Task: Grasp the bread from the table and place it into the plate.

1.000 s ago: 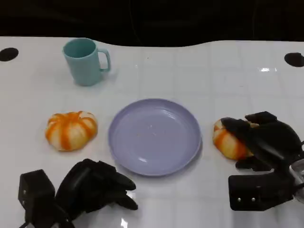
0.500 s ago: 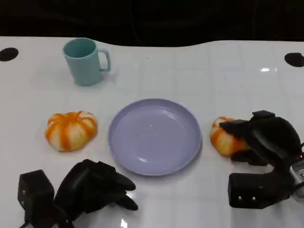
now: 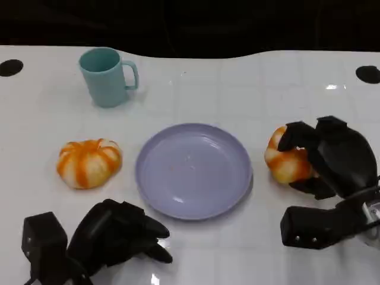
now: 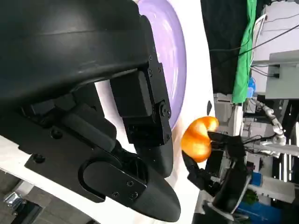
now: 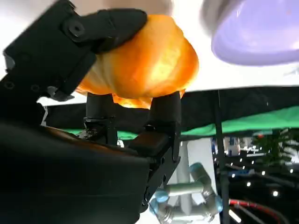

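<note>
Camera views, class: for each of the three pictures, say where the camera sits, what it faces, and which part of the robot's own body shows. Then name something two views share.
Head view: high on the robot, looking down at the table, the plate and the mug; both hands show, the left hand low, the right hand gripping a bread.
Left wrist view: behind the left hand, facing across the plate towards the held bread.
Right wrist view: behind the right hand, its fingers closed around the bread, the plate beyond.
Shared: all show plate and held bread.

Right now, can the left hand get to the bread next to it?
Probably yes. The left hand hovers low over the table with nothing in it, and only bare table lies between it and the bread just beyond.
</note>
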Robot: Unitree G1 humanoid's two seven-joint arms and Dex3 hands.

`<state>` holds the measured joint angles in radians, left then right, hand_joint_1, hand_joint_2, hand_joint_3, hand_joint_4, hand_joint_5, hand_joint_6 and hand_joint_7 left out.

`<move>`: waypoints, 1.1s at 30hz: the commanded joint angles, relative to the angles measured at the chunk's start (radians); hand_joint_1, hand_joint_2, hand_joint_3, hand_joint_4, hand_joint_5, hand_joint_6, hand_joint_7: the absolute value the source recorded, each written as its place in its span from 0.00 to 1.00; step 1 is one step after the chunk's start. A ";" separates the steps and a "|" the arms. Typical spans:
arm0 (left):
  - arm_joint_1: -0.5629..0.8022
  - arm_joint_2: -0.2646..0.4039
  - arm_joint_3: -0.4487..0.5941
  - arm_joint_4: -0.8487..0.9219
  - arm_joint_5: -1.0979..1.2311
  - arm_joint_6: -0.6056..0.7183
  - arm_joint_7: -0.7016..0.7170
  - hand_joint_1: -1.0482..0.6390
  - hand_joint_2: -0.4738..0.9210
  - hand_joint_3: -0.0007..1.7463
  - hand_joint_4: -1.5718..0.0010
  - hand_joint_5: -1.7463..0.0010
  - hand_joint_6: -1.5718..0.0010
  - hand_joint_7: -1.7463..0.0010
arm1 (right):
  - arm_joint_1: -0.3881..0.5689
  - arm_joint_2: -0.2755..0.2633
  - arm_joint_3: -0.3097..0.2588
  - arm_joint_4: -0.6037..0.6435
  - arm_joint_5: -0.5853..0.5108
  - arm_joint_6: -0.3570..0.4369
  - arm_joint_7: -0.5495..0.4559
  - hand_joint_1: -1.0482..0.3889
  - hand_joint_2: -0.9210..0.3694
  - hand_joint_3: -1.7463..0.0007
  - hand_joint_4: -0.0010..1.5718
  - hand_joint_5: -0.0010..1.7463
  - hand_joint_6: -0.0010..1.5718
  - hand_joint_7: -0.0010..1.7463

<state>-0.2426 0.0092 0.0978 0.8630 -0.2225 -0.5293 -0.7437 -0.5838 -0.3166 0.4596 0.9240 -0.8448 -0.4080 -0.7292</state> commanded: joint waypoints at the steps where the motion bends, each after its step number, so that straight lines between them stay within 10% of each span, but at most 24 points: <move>1: 0.012 0.016 0.000 0.008 0.007 -0.015 0.011 0.00 0.91 0.00 0.00 0.87 0.01 1.00 | -0.006 -0.002 -0.029 -0.040 0.043 0.007 -0.013 0.65 0.51 0.27 0.62 1.00 0.47 1.00; 21: 0.004 0.010 -0.003 0.024 0.003 -0.024 0.005 0.00 0.91 0.00 0.01 0.88 0.02 1.00 | 0.034 0.042 -0.054 -0.386 0.211 -0.107 0.370 0.62 0.53 0.15 0.64 1.00 0.52 0.93; 33: 0.005 0.009 -0.004 0.025 0.001 -0.030 -0.001 0.00 0.91 0.00 0.01 0.88 0.02 1.00 | -0.016 0.121 -0.035 -0.284 0.243 -0.184 0.482 0.63 0.51 0.14 0.64 1.00 0.50 0.97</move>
<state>-0.2448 0.0080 0.0945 0.8937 -0.2214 -0.5510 -0.7441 -0.5686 -0.2069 0.4241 0.6021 -0.6239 -0.5593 -0.2616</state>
